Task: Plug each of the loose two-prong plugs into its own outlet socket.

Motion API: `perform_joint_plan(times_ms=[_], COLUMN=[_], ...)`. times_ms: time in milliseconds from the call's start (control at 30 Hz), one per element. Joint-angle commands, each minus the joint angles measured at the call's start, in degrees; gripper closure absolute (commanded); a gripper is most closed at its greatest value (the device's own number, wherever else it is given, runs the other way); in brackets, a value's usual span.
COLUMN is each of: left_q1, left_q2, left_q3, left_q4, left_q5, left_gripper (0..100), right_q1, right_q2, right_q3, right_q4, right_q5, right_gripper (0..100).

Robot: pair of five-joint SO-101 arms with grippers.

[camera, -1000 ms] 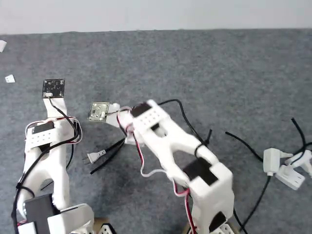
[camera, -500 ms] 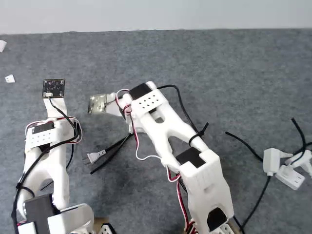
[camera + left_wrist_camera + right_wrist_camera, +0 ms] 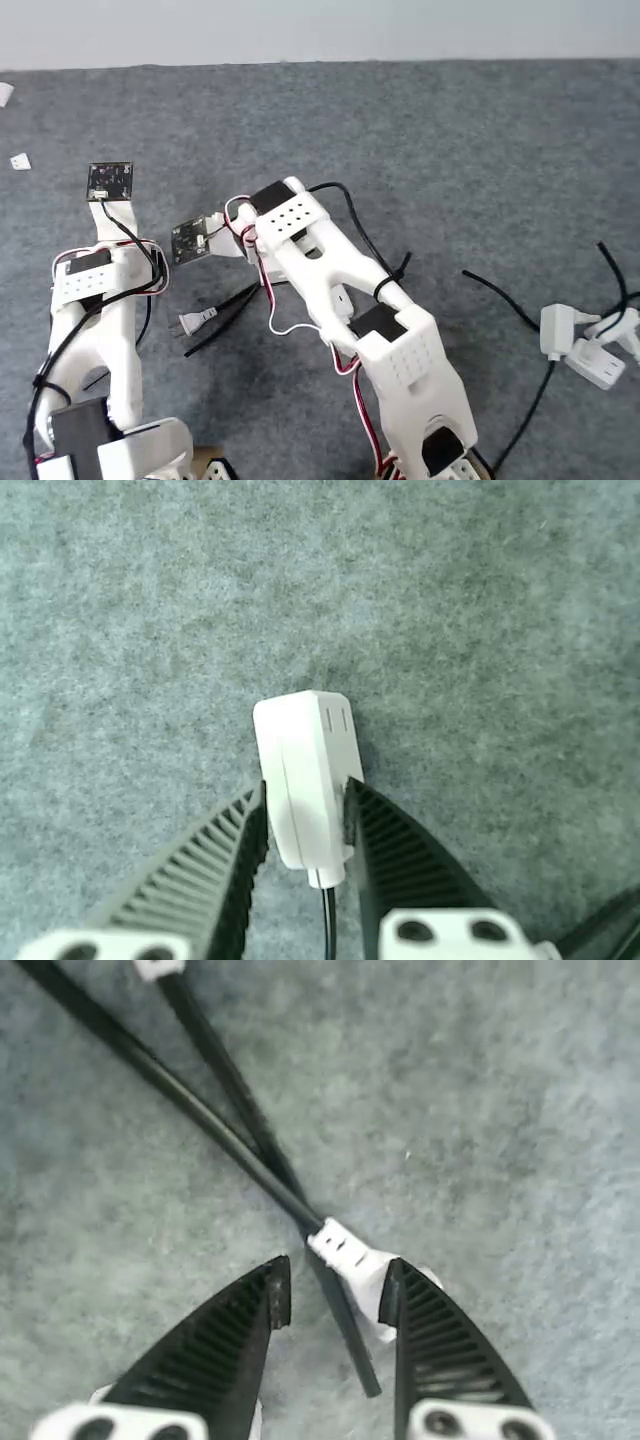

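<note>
In the left wrist view my left gripper [image 3: 303, 795] is shut on a white outlet socket [image 3: 300, 745], its two slots facing away and its cord trailing back between the fingers. My right gripper [image 3: 335, 1270] is open just above the grey carpet. A small white plug end [image 3: 350, 1253] lies between its fingers, close against one finger [image 3: 410, 1305], with black cords [image 3: 200, 1110] running away from it. From above, a loose two-prong plug [image 3: 197, 319] lies between the left arm [image 3: 95, 275] and the right arm [image 3: 300, 240].
Further white sockets and plugs [image 3: 585, 350] with black cords lie at the far right of the carpet. Two small white scraps [image 3: 20, 160] sit at the far left. The carpet beyond both arms is open floor.
The right arm has turned its gripper, almost in place. The left arm has stayed still.
</note>
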Motion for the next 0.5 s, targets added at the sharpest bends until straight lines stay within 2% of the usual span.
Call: perform_joint_plan(times_ms=[0,267,467], left_q1=[-0.4,-0.4,-0.4], left_q2=[-0.4,-0.4,-0.4], left_q3=[-2.2,-2.2,-2.2], left_q4=[-0.1,-0.1,-0.1], left_q5=[0.4,0.4,0.4], left_gripper=[89,89,89], right_q1=[-0.9,0.1,2.0], right_q2=[0.0,1.5,5.3], right_q3=[-4.2,-4.7,-5.9], right_q4=[-0.7,-0.6,-0.1], right_q5=[0.6,0.7,3.8], right_gripper=[84.5,85.1,92.8])
